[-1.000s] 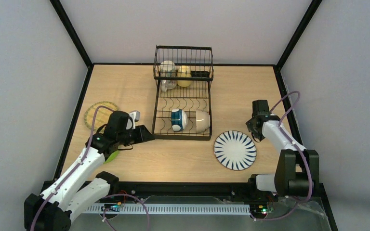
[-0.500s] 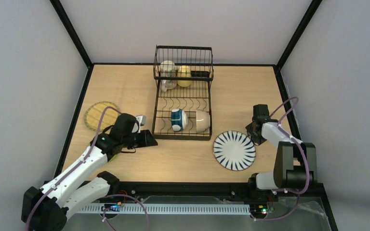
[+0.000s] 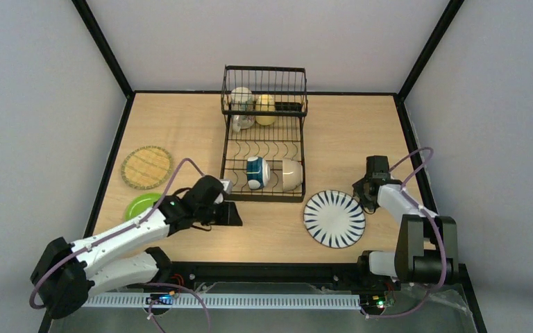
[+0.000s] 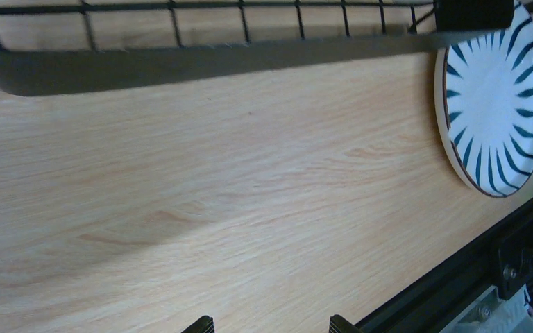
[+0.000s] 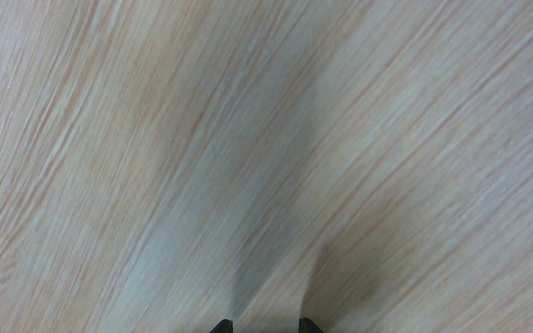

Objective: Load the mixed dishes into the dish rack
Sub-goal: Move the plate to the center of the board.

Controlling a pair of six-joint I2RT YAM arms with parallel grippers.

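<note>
Pale woodgrain table [image 3: 180, 125], round striped plate [image 3: 334, 219]

The rack [image 3: 264, 142] was black. The striped plate [image 3: 334, 219] was white with dark lines like sun rays. The woven plate [image 3: 146, 167] was yellow with a criss-cross look. The small plate [image 3: 139, 205] was green.

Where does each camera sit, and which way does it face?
Top external: above, behind the arms, looking down on table, dish rack, both arms.
Left wrist: low, facing striped plate and rack edge; left gripper tips show.
Right wrist: facing the table; right gripper tips show.
Shared: top and left wrist see the striped plate.
</note>
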